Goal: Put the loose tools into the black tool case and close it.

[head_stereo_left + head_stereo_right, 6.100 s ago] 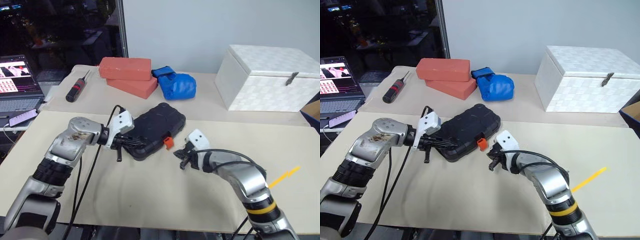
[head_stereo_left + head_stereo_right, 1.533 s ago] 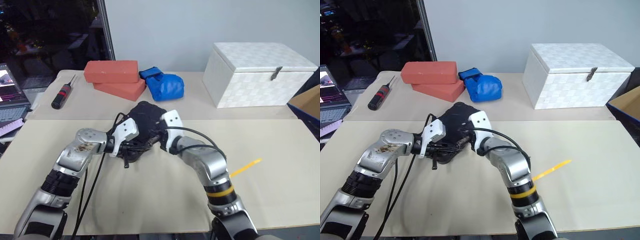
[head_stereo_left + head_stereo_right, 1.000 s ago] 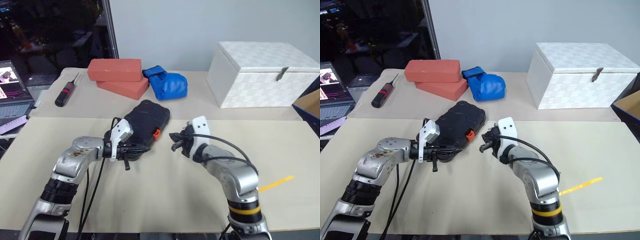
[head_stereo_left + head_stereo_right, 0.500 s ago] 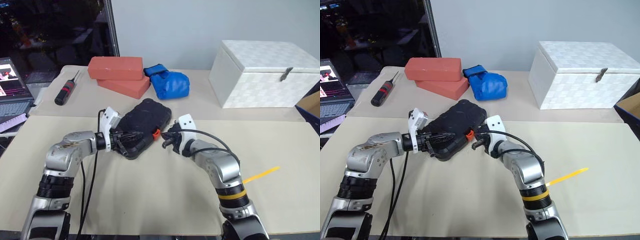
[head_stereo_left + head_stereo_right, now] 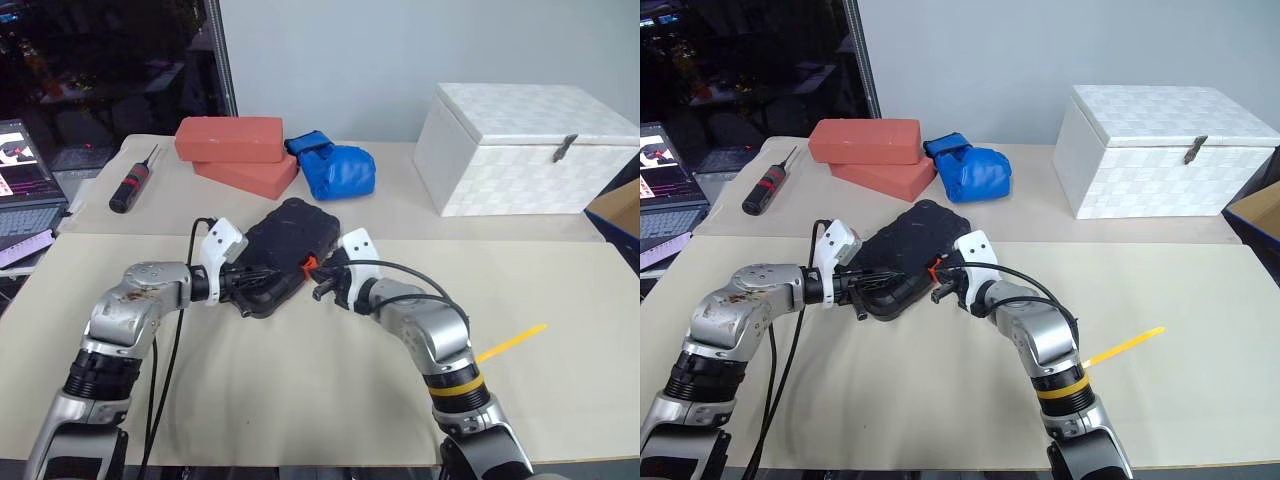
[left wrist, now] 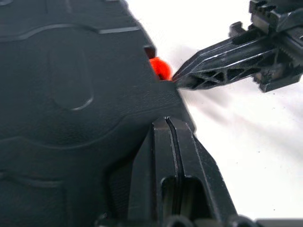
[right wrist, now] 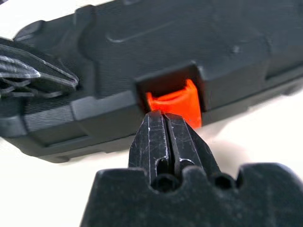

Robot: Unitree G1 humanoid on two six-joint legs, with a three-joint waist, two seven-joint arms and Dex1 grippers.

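On the beige table (image 5: 300,400), the right gripper (image 7: 163,124), pinched empty, may slip off the orange latch (image 7: 176,105) ahead while the left gripper (image 6: 171,142), pinched too, steadies the black tool case (image 5: 285,240).

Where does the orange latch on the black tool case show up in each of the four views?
Left eye view: orange latch on the black moulded-plastic tool case, mid-table.
Right eye view: same spot, at the case's near edge.
Left wrist view: small, beside the case's edge.
Right wrist view: centre, just past the right gripper.
Shared landmark: the shut right gripper's tip at the latch.
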